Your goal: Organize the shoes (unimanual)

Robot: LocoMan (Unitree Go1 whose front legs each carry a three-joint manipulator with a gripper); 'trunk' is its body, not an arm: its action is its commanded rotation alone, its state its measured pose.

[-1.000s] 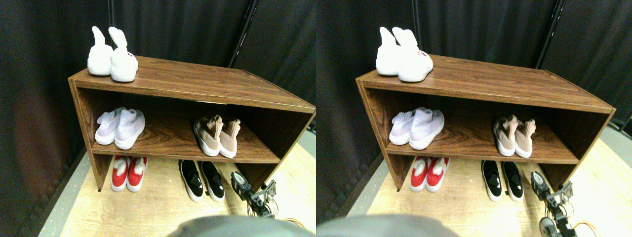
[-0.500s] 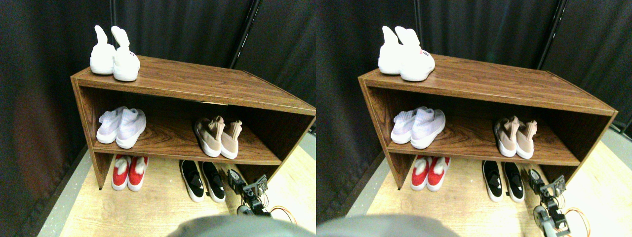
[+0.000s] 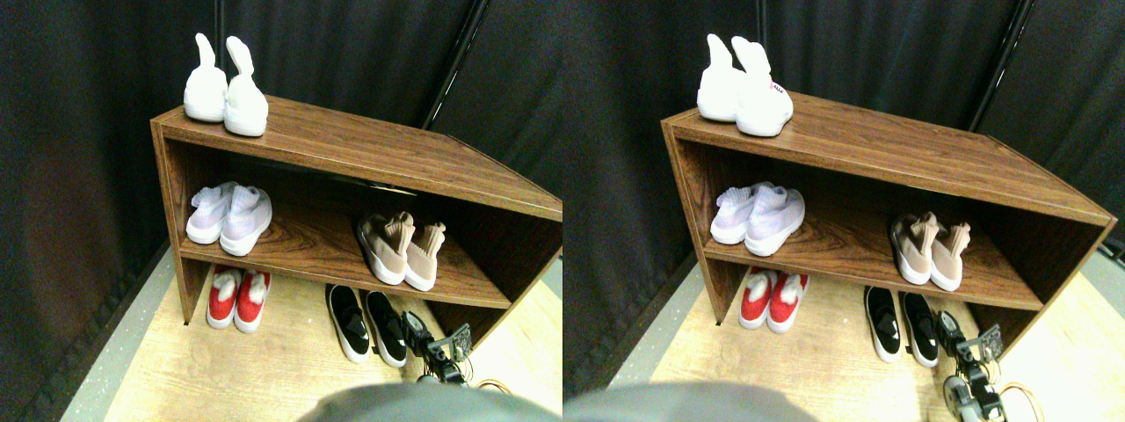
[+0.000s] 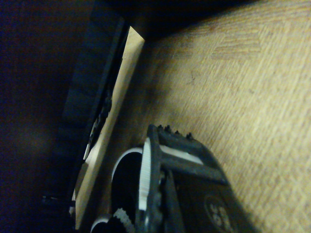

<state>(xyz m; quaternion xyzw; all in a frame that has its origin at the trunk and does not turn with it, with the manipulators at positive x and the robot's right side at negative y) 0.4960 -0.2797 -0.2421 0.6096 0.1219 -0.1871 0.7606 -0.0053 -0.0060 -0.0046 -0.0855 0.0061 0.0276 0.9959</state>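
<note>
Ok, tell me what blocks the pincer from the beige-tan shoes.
The middle shelf board does: the pincer sits low by the black shoes on the floor, below it, while the beige-tan shoes stand on top.

The shoes [image 3: 402, 251] sit as a pair on the middle shelf [image 3: 325, 255] of the wooden rack, toward its right end. They are beige-tan knit sneakers with ribbed ankle collars and thick white soles. Both stand upright on their soles, side by side and touching, toes toward the near edge of the shelf, collars rising at the far end.
</note>
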